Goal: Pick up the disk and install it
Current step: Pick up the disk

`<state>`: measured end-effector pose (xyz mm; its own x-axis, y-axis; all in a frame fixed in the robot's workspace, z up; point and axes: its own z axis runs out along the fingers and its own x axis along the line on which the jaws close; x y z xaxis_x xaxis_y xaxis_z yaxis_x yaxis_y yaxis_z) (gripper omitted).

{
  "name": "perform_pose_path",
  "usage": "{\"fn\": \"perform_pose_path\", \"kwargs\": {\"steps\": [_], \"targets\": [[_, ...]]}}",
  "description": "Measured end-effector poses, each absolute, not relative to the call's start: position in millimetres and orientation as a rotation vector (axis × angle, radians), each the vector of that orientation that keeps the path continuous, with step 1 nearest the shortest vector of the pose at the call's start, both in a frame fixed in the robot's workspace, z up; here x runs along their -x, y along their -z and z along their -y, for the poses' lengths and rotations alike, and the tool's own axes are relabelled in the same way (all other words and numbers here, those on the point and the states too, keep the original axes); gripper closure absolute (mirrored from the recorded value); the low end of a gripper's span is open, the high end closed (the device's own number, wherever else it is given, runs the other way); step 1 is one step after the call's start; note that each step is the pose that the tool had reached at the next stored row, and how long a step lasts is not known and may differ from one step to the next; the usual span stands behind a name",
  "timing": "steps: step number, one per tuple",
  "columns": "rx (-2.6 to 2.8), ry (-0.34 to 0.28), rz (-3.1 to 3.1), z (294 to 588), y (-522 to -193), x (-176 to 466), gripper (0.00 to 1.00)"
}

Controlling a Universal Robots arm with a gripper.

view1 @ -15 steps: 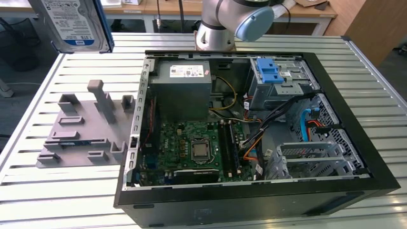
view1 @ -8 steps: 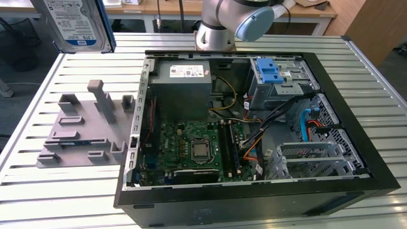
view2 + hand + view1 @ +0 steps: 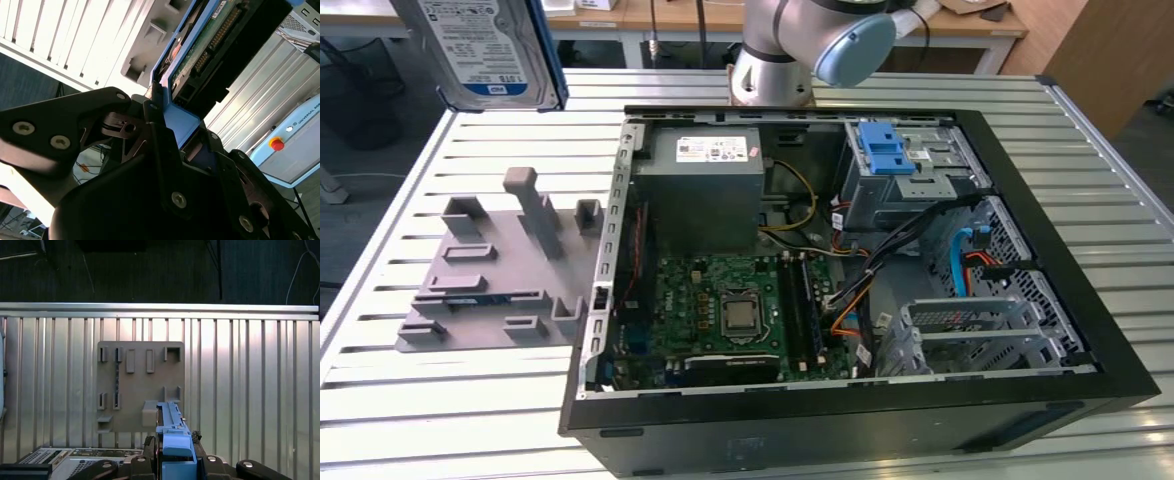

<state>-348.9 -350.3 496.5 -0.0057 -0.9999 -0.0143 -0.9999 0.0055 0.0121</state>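
Observation:
The disk (image 3: pixel 487 50) hangs upright in the air at the exterior view's top left, above the table, with its white-and-blue label facing the camera and a blue carrier frame along its edge. In the second wrist view my gripper (image 3: pixel 167 112) is shut on the disk's blue frame (image 3: pixel 182 122), and the green circuit board side (image 3: pixel 200 47) shows beyond it. In the first wrist view the disk (image 3: pixel 172 432) is seen edge-on between the black fingers (image 3: pixel 150 445), high over the grey fixture (image 3: pixel 140 385).
An open black computer case (image 3: pixel 1067 300) lies on the slatted metal table (image 3: pixel 440 400), with a motherboard (image 3: pixel 734 310), a grey power-supply box (image 3: pixel 707 165) and a drive cage with a blue latch (image 3: pixel 887 150). The grey fixture (image 3: pixel 494 270) stands beside the case. The arm's base (image 3: pixel 781 60) is behind.

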Motion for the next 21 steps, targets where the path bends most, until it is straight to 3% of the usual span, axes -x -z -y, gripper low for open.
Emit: {"fn": "perform_pose_path", "kwargs": {"steps": [21], "targets": [[2.214, -0.029, -2.226, 353.7, -496.5, 333.4, 0.64]]}}
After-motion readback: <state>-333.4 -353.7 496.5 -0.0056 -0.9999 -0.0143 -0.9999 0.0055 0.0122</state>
